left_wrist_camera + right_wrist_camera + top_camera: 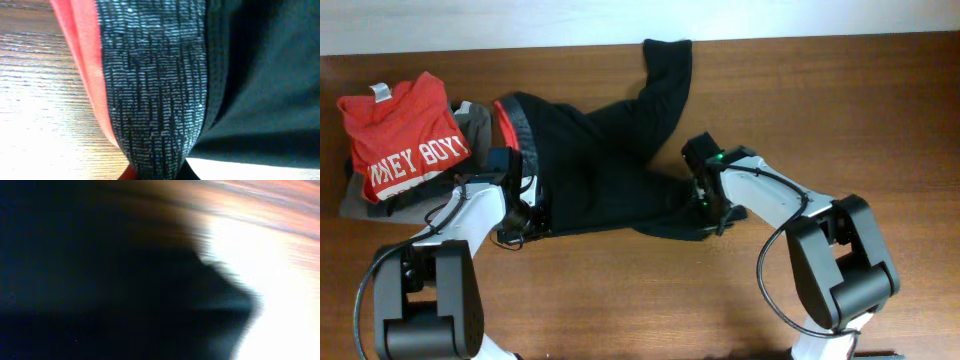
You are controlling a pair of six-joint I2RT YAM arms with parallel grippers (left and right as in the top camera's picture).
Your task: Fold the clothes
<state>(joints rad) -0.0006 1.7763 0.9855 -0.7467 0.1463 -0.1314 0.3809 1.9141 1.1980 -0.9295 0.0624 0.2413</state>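
Observation:
The black trousers [600,170] lie bunched across the middle of the table, one leg reaching to the far edge [668,60]. The red-orange inner waistband with its grey stripe band [515,125] is at the left. My left gripper [523,215] is at the waistband's near end and shut on it. In the left wrist view the stripe band [155,85] narrows into the jaws at the bottom edge. My right gripper [705,205] is on the trousers' right near edge. Its wrist view is blurred and filled with dark fabric [75,280] down to the jaws, which look shut on it.
A red T-shirt with white lettering [405,135] lies at the far left on top of a grey folded garment [475,120], close to my left arm. Bare wooden table [840,110] lies to the right and along the front.

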